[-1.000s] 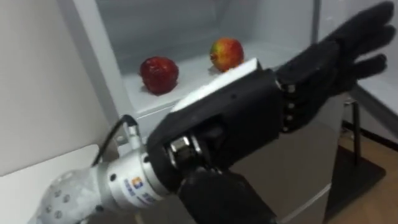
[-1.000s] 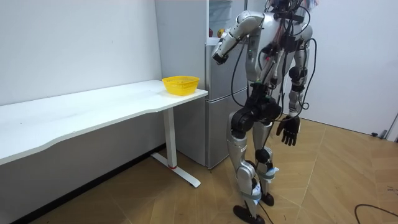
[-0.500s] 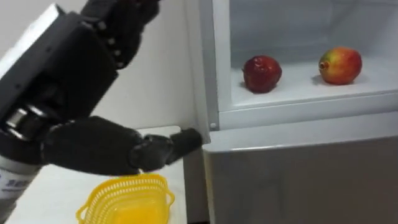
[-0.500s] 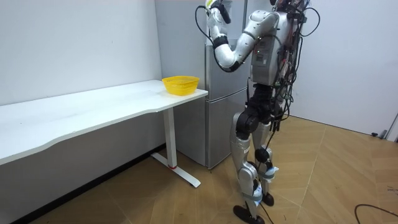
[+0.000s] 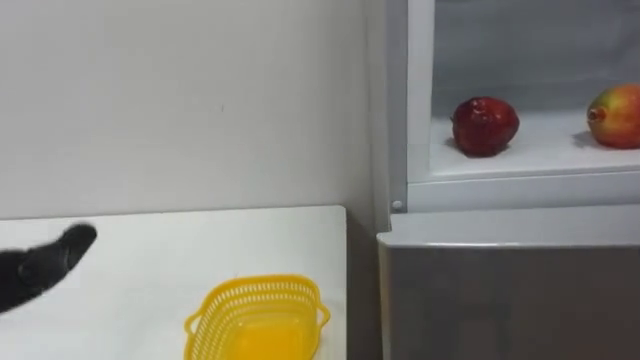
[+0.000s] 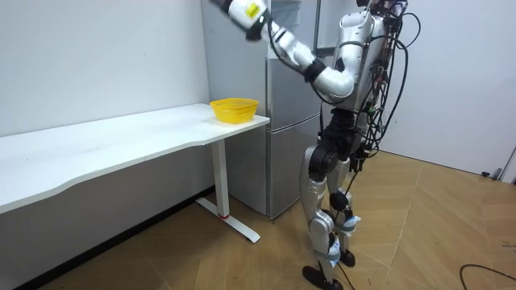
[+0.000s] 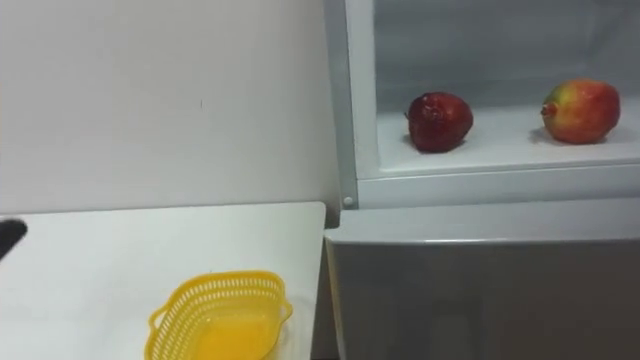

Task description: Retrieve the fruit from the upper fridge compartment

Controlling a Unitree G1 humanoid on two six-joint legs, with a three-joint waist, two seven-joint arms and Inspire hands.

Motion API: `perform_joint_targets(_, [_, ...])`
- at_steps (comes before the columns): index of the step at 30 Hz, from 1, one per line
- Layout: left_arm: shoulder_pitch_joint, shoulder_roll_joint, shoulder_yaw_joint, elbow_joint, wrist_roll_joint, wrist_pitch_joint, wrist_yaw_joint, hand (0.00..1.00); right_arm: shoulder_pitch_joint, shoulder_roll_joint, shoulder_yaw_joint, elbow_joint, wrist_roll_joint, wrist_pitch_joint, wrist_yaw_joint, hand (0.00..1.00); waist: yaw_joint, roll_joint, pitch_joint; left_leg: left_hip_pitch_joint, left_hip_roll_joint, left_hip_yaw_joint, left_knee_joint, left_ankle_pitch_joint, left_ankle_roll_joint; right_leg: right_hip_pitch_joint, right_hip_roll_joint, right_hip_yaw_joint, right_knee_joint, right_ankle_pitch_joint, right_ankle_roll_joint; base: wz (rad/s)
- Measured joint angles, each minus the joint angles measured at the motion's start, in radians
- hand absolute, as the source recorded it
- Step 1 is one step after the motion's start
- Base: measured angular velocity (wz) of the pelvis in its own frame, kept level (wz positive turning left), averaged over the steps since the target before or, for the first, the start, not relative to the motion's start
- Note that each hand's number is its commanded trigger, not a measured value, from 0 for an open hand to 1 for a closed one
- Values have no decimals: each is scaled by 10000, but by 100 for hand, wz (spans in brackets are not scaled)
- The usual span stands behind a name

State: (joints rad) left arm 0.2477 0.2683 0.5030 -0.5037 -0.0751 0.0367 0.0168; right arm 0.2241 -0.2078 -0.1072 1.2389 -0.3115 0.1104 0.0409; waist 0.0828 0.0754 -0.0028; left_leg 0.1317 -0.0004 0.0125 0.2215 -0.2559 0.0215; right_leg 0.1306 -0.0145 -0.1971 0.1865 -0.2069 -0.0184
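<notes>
Swung aside since the earlier frame, the left hand (image 5: 45,266) now shows well left of the fridge (image 5: 500,290), over the tabletop (image 5: 200,250); whether it is open I cannot tell. The dark red apple (image 5: 485,125) and the red-yellow apple (image 5: 615,116) lie inside the fridge's upper compartment, not yet grasped. The next move likely calls for reaching back in.

The left hand (image 5: 47,267), which a second ago was stretched out in front of the open upper fridge compartment (image 5: 420,110) and half a second ago was raised beside its frame, has withdrawn to the lower left edge of the eye views, over the white table (image 5: 170,250). In the room view the left arm (image 6: 284,42) has swung from the fridge front up and out toward the room view's left. The eye views have shifted to the robot's left, the camera's own move, bringing the yellow basket (image 5: 256,318) into sight.
</notes>
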Motion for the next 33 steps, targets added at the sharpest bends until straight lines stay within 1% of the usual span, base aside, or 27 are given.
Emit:
perform_joint_targets(1, [389, -327, -277, 559, -17, 98, 188, 0, -7, 29, 78, -30, 114, 21, -86, 0, -8, -40, 12, -25, -19, -20, -5, 0, 0, 0, -11, -20, 4, -26, 5, 10])
perform_joint_targets(2, [776, -557, -527, 1062, -124, 222, 249, 0, -49, 96, 80, -146, 162, 95, -93, 0, -23, -122, 28, -37, -42, -61, -3, 0, 0, -2, -32, -93, 19, -79, 10, 13])
perform_joint_targets(4, [1234, -774, -880, 1848, -316, 318, 359, 0, -15, 172, 67, -240, 144, 135, -84, 0, -53, -275, 73, -17, -65, -162, -3, 0, 0, 14, -20, -75, 9, -152, 17, 14])
perform_joint_targets(5, [1343, -844, -947, 2115, -358, 343, 423, 0, -15, 183, 67, -240, 142, 134, -87, 0, -48, -308, 88, -27, -70, -169, -3, 0, 0, 25, -18, -75, 3, -159, 20, 9])
perform_joint_targets(6, [1543, -965, -1007, 2638, -465, 347, 609, 0, -36, 185, 68, -235, 143, 135, -97, 0, -49, -413, 88, -48, -73, -181, -5, 0, 0, 62, -9, -72, -2, -160, 20, 5])
perform_joint_targets(7, [1605, -982, -1086, 3317, -529, 343, 877, 0, -34, 184, 69, -206, 204, 132, -143, 0, -70, -432, 93, -21, -78, -211, -3, -1, 0, 116, -6, -72, -27, -161, 21, 4])
perform_joint_targets(8, [1603, -988, -1108, 3663, -562, 343, 1031, 0, -49, 184, 69, -203, 222, 141, -163, 0, -54, -453, 77, -14, -83, -224, -3, -1, -1, 128, -5, -83, -28, -162, 23, 0])
perform_joint_targets(9, [1602, -1005, -1129, 4354, -778, 332, 1356, 0, -49, 171, 67, -206, 228, 142, -163, 0, 13, -488, 61, 0, -95, -235, -2, -1, 0, 136, -1, -95, -23, -163, 25, 0])
perform_joint_targets(10, [1595, -1028, -1146, 5096, -1004, 307, 1648, 0, -57, 157, 65, -248, 248, 143, -164, 0, 33, -600, 83, 5, -106, -243, -2, -1, 0, 137, -5, -93, -21, -167, 32, 0])
perform_joint_targets(11, [1588, -1029, -1160, 5502, -1110, 281, 1777, 0, -57, 154, 56, -259, 283, 138, -164, 0, 35, -554, 52, 27, -111, -234, -5, -1, 0, 151, -7, -82, -23, -171, 38, -5])
perform_joint_targets(13, [1607, -1087, -1147, 7287, -1655, 273, 2226, 0, -41, 161, 10, -306, 264, 148, -159, 0, 70, -522, 42, 211, -113, -170, -115, -2, 1, 263, -6, 3, -29, -178, 49, -9])
perform_joint_targets(14, [1611, -1113, -1147, 7778, -1796, 272, 2298, 0, -43, 163, -22, -304, 244, 157, -156, 0, 75, -522, 29, 235, -114, -171, -142, -2, 1, 265, -11, -3, -12, -183, 59, -8])
perform_joint_targets(15, [1611, -1159, -1163, 8682, -2048, 279, 2410, 0, -47, 164, -34, -323, 239, 198, -153, 0, 37, -519, 29, 268, -120, -174, -198, -2, 1, 268, -18, -11, -13, -192, 74, 0])
perform_joint_targets(17, [1723, -1264, -1308, 10069, -2566, 305, 2495, 0, 28, 174, -29, -338, 242, 239, -55, 0, 17, -534, 27, 283, -123, -163, -263, -7, 8, 265, -25, 9, -13, -206, 94, 2])
perform_joint_targets(18, [1713, -1295, -1323, 10441, -2711, 306, 2493, 0, 34, 177, -29, -344, 242, 258, -24, 0, 33, -536, 26, 292, -123, -159, -271, -8, 9, 268, -25, 13, -11, -207, 95, 0])
perform_joint_targets(19, [1707, -1371, -1333, 11177, -2892, 317, 2493, 0, 22, 191, -23, -368, 254, 358, 70, 0, 29, -532, 22, 311, -123, -162, -299, -10, 13, 276, -24, 20, -10, -208, 97, 0])
perform_joint_targets(20, [1685, -1450, -1347, 11829, -2946, 353, 2491, 0, -9, 204, -24, -367, 275, 440, 119, 0, 22, -539, 27, 327, -119, -181, -341, -11, 14, 276, -25, 11, -11, -208, 96, 0])
perform_joint_targets(21, [1637, -1473, -1358, 12187, -2957, 364, 2489, 0, -15, 205, -20, -367, 299, 443, 163, 0, 23, -551, 34, 327, -119, -175, -342, -11, 14, 276, -31, 2, -9, -207, 96, 0])
perform_joint_targets(22, [1503, -1491, -1406, 13029, -3020, 377, 2456, 0, 8, 205, -21, -318, 303, 455, 176, 0, 24, -575, 50, 346, -116, -131, -346, -11, 15, 283, -36, 9, -3, -207, 96, 0])
perform_joint_targets(23, [1454, -1507, -1438, 13504, -3025, 399, 2422, 0, 36, 215, -20, -299, 293, 475, 171, 0, 20, -569, 44, 366, -112, -110, -351, -12, 17, 298, -32, 16, -10, -207, 95, -3])
perform_joint_targets(24, [1391, -1580, -1448, 14083, -3022, 474, 2355, 0, 45, 233, 1, -305, 293, 546, 157, 0, 14, -548, 28, 396, -109, -100, -356, -14, 19, 334, -27, 19, -13, -206, 95, 0])
perform_joint_targets(25, [1371, -1677, -1482, 14534, -3020, 530, 2272, 0, 42, 270, 73, -303, 304, 590, 160, 0, 0, -533, 36, 488, -108, -116, -385, -14, 19, 416, -29, 16, -33, -206, 94, 0])
perform_joint_targets(26, [1362, -1690, -1580, 14920, -2798, 624, 2117, 0, 52, 352, 73, -297, 287, 643, 170, 0, -7, -556, 25, 560, -104, -170, -401, -14, 19, 478, -31, 23, -27, -209, 92, 0])
perform_joint_targets(29, [1360, -1731, -1955, 15276, -1916, 795, 1942, 0, 36, 437, 63, -264, 250, 645, 265, 0, -123, -583, 35, 533, -83, -132, -399, -14, 17, 439, -42, 20, -52, -217, 78, 0])
perform_joint_targets(31, [1219, -1728, -2431, 15429, -763, 886, 1625, 0, -59, 470, 95, -267, 269, 646, 257, 0, -226, -595, 26, 540, -83, -120, -390, -13, 16, 437, -49, 21, -37, -224, 68, 0])
perform_joint_targets(32, [1154, -1728, -2572, 15437, -429, 887, 1564, 0, -61, 479, 107, -267, 274, 646, 256, 0, -238, -607, 25, 537, -83, -114, -388, -13, 15, 430, -51, 19, -28, -225, 66, 0])
perform_joint_targets(33, [1005, -1728, -2859, 15437, 225, 888, 1422, 0, -58, 483, 231, -275, 292, 644, 245, 0, -248, -627, 27, 533, -83, -99, -389, -13, 15, 417, -49, 44, -15, -226, 66, -5])
